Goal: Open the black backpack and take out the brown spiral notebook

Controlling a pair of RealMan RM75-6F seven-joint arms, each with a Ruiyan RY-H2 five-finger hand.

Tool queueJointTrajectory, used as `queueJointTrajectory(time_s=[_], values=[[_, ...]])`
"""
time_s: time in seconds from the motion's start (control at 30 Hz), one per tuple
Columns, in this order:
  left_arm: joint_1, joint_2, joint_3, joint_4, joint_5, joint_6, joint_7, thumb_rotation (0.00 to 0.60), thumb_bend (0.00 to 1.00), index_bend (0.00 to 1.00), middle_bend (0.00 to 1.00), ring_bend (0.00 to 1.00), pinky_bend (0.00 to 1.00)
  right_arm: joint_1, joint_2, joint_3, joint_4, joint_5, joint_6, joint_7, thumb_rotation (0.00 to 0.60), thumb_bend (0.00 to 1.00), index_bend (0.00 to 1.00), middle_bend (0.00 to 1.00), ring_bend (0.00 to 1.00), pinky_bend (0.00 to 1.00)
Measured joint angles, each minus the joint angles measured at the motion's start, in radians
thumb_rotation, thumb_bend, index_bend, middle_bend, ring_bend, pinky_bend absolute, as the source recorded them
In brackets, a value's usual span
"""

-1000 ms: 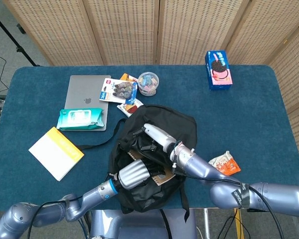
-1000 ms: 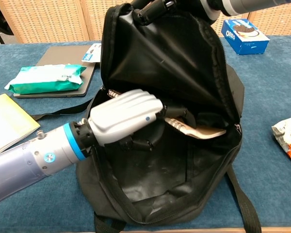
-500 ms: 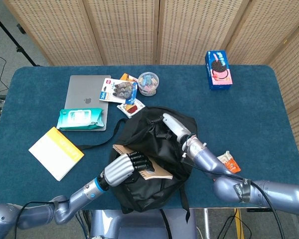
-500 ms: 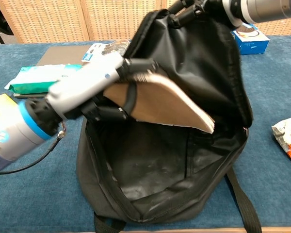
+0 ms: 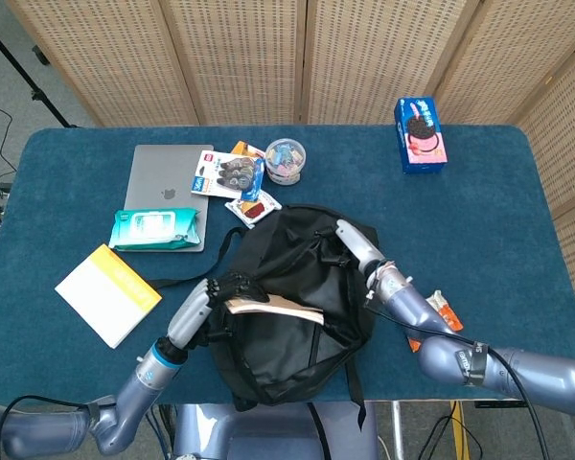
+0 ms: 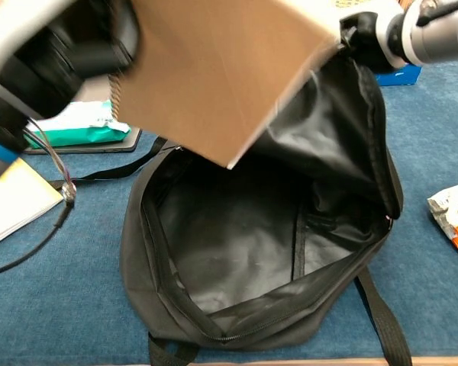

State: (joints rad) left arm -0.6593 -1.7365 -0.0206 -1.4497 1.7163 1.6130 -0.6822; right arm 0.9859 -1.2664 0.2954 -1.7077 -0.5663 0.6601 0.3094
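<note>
A blue table (image 5: 479, 240) carries everything, and the black backpack (image 5: 287, 297) lies near my edge of it, its mouth unzipped and gaping toward me. In the chest view the inside of the bag looks empty, only dark lining showing.

My left hand (image 5: 211, 299) is at the bag's left rim and grips the brown spiral notebook (image 5: 273, 310) by its left end. In the head view the notebook appears edge-on as a thin tan strip, its long axis running left to right across the bag's opening, reaching from my left hand toward the bag's middle. In the chest view it fills the upper frame as a broad brown slab, its wire binding on the left edge beside my dark fingers (image 6: 76, 53), raised above the bag's mouth and clear of the lining. I judge it is out of the bag, or very nearly so.

My right hand (image 5: 356, 244) is on the bag's far right rim and holds a fold of the black flap up and back, keeping the mouth open.

The open table to the left of the bag, between it and the yellow notepad (image 5: 107, 293), lies on my left hand's own side. I judge that carrying the notebook leftward, away from the bag, is the natural way to set it down.
</note>
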Motion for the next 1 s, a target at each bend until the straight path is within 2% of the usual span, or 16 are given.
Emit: queueJointTrajectory(time_s=[0.17,0.27,0.53,0.7,0.73,0.8,0.83,0.87,0.9,0.97,1.0], values=[[0.043,0.078,-0.07,-0.201,-0.116,0.017,-0.115,0.6,0.9,0.79,0.52,0.35,0.34,-0.022,-0.012,-0.006,0.01,-0.016,-0.01,0.002,0.6,0.93,0.7,0.7,0.65,0.56],[0.068,0.132,-0.124,-0.255,-0.202,0.01,-0.136,0.6,0.9,0.79,0.52,0.35,0.34,-0.029,-0.015,-0.013,0.012,-0.022,-0.013,-0.005,0.6,0.93,0.7,0.7,0.65,0.56],[0.124,0.246,-0.187,-0.237,-0.429,-0.099,-0.091,0.6,0.89,0.79,0.52,0.35,0.34,-0.049,-0.021,-0.014,0.005,-0.04,-0.014,-0.014,0.6,0.93,0.7,0.7,0.65,0.56],[0.151,0.303,-0.243,-0.221,-0.632,-0.239,-0.09,0.6,0.89,0.78,0.51,0.35,0.34,-0.053,-0.021,-0.013,-0.007,-0.043,-0.01,-0.027,0.6,0.93,0.7,0.7,0.65,0.56],[0.154,0.313,-0.253,-0.219,-0.669,-0.271,-0.087,0.6,0.88,0.74,0.45,0.31,0.34,-0.052,-0.022,-0.013,-0.009,-0.043,-0.009,-0.031,0.6,0.93,0.7,0.7,0.65,0.56],[0.158,0.337,-0.271,-0.213,-0.746,-0.349,-0.078,0.6,0.81,0.47,0.23,0.16,0.25,-0.052,-0.022,-0.013,-0.015,-0.043,-0.007,-0.038,0.6,0.93,0.7,0.7,0.65,0.56],[0.158,0.347,-0.275,-0.209,-0.769,-0.385,-0.072,0.6,0.72,0.25,0.09,0.06,0.16,-0.052,-0.023,-0.014,-0.018,-0.043,-0.006,-0.042,0.6,0.93,0.7,0.7,0.65,0.56],[0.158,0.362,-0.278,-0.204,-0.791,-0.434,-0.065,0.6,0.61,0.08,0.01,0.01,0.07,-0.052,-0.025,-0.015,-0.021,-0.042,-0.004,-0.045,0.6,0.93,0.7,0.7,0.65,0.56],[0.157,0.372,-0.281,-0.198,-0.803,-0.47,-0.059,0.6,0.54,0.02,0.0,0.0,0.03,-0.053,-0.026,-0.015,-0.024,-0.042,-0.001,-0.047,0.6,0.93,0.7,0.7,0.65,0.56],[0.158,0.388,-0.287,-0.18,-0.822,-0.536,-0.047,0.6,0.41,0.0,0.0,0.0,0.0,-0.055,-0.029,-0.016,-0.029,-0.046,0.006,-0.051,0.6,0.93,0.7,0.7,0.65,0.56],[0.16,0.389,-0.29,-0.174,-0.823,-0.551,-0.044,0.6,0.38,0.0,0.0,0.0,0.0,-0.057,-0.029,-0.017,-0.032,-0.05,0.008,-0.054,0.6,0.93,0.7,0.7,0.65,0.56]])
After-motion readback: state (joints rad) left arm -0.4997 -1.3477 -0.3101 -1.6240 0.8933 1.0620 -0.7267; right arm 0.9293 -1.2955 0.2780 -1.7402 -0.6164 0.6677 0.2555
